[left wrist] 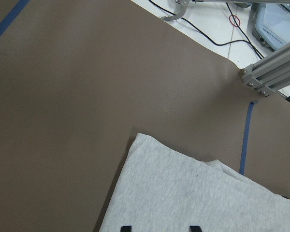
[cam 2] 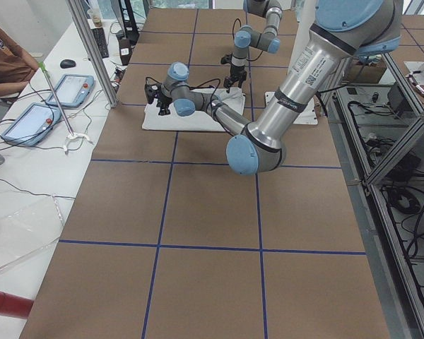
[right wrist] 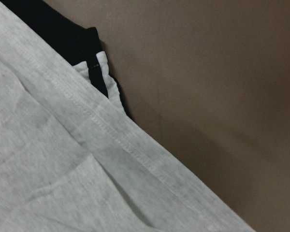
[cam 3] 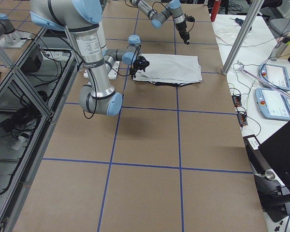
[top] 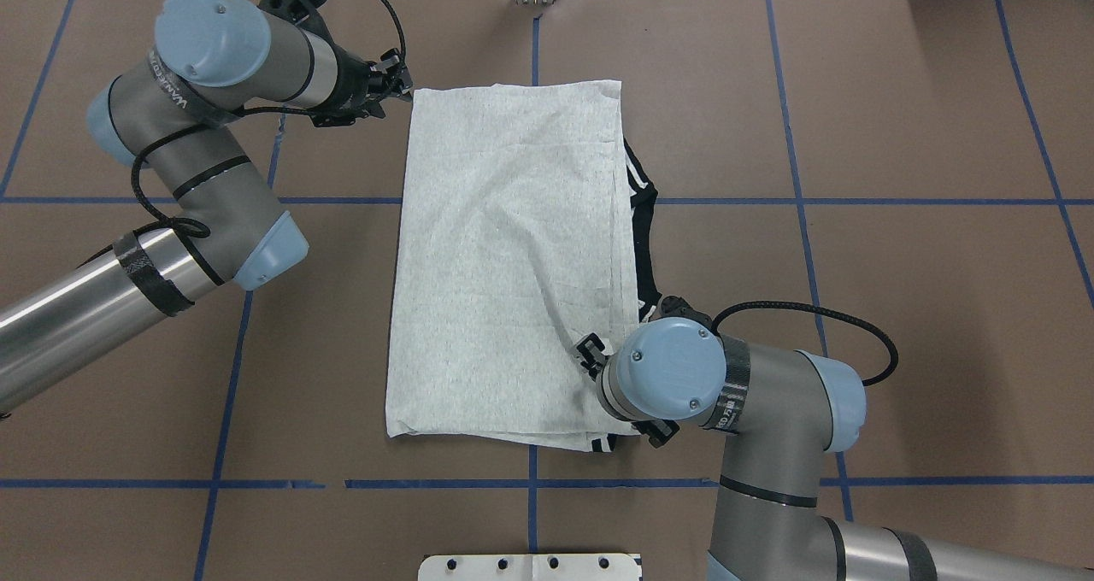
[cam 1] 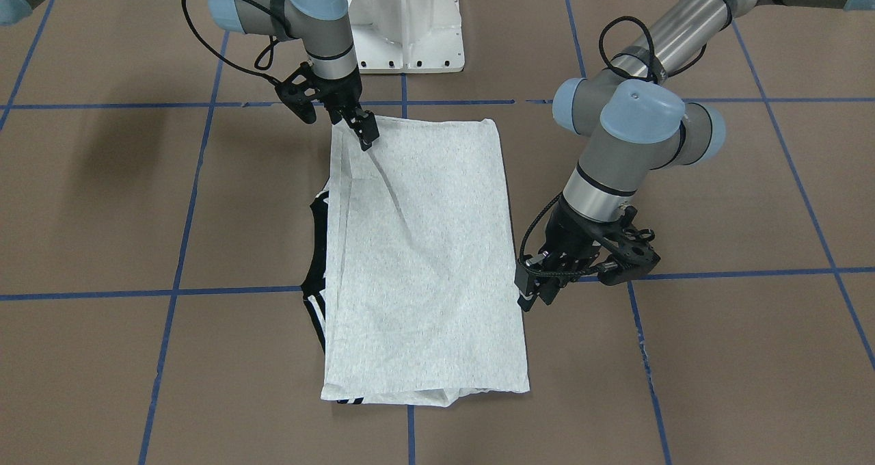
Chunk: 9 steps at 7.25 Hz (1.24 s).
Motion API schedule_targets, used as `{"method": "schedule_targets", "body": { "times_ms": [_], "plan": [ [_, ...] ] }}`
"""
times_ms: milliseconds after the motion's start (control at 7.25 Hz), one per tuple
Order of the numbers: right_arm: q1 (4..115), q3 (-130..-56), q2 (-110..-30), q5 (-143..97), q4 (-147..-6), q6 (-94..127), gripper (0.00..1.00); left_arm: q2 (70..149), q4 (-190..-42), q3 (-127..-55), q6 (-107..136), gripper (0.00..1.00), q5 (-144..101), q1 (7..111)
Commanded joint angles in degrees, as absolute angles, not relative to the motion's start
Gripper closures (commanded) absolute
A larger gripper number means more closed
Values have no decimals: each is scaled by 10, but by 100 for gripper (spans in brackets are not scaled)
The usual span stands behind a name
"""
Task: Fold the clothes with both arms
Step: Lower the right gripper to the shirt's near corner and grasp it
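Note:
The light grey T-shirt (top: 504, 256) lies folded into a long rectangle on the brown table, print hidden. Black collar and striped trim (top: 639, 190) stick out along its right edge. My left gripper (top: 400, 84) hovers over the shirt's far left corner. In the left wrist view its two fingertips (left wrist: 126, 227) stand apart above the cloth (left wrist: 193, 193), so it is open and empty. My right gripper (cam 1: 366, 133) is low over the shirt's near right part, with a crease running away from it. I cannot tell whether its fingers pinch cloth. The right wrist view shows hem, black and white trim (right wrist: 94, 67) and brown table.
The white pedestal (cam 1: 407, 24) stands at the table's near edge, behind the shirt's near end. Blue tape lines (top: 795, 201) grid the table. An aluminium post (left wrist: 270, 77) and cables stand beyond the far edge. Tablets (cam 3: 270, 77) lie on a side bench.

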<state>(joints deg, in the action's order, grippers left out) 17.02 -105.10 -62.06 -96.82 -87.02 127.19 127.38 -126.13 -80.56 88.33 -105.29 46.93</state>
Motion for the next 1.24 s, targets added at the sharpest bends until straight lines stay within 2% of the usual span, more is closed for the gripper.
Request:
{"method": "schedule_targets", "body": {
  "times_ms": [0, 1103],
  "plan": [
    [165, -1045, -619, -962, -870, 1272, 0, 1274, -1250, -811, 883, 50, -1053, 469],
    [159, -1020, -603, -956, -870, 1279, 0, 1269, -1217, -839, 883, 50, -1052, 469]
  ]
}}
